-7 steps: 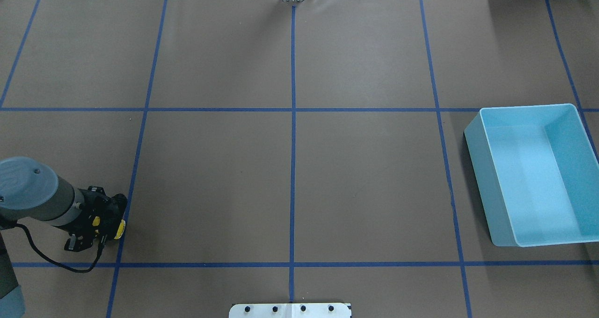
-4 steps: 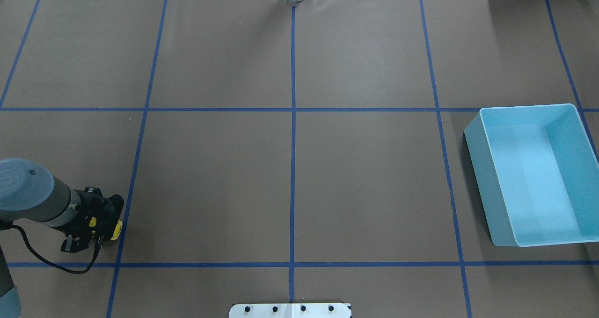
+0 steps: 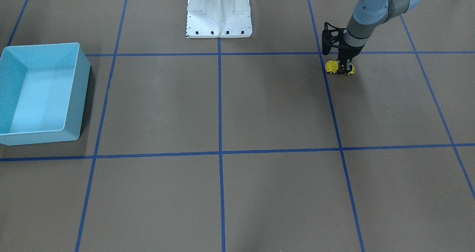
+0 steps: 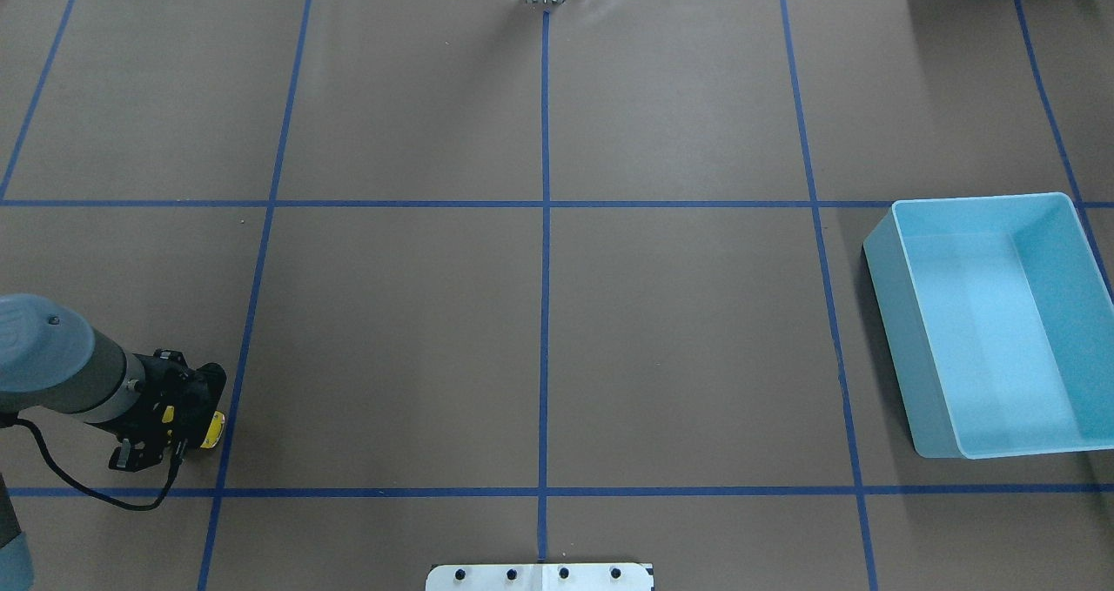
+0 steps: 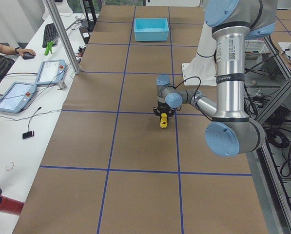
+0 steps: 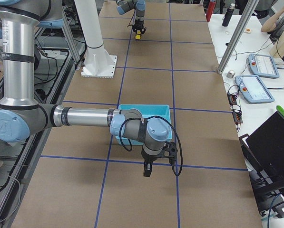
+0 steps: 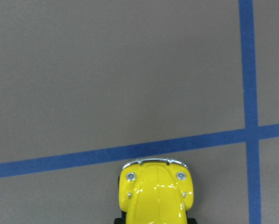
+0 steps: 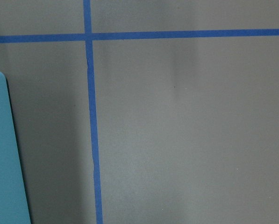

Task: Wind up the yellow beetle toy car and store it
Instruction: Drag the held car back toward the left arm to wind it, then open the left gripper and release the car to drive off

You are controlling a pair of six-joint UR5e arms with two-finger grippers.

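The yellow beetle toy car [image 3: 338, 68] stands with its wheels on the brown table, close to the robot's base on its left side. My left gripper [image 3: 346, 66] reaches straight down and is shut on the car's rear half. In the overhead view the gripper [image 4: 184, 424] hides most of the car [image 4: 211, 430]. The left wrist view shows the car's hood [image 7: 155, 193] just short of a blue tape line. The light blue bin [image 4: 896, 339] stands empty at the far right. My right gripper [image 6: 149, 170] hangs low beside the bin [image 6: 146, 109]; I cannot tell whether it is open or shut.
Blue tape lines [image 4: 544, 312] divide the brown table into squares. The white robot base plate [image 3: 219, 22] sits at the table's near middle edge. Tablets and a post [image 5: 62, 44] stand on the operators' white desk along the far side.
My left gripper has slid with the car a short way left and toward the robot across the table. The bin has not moved.
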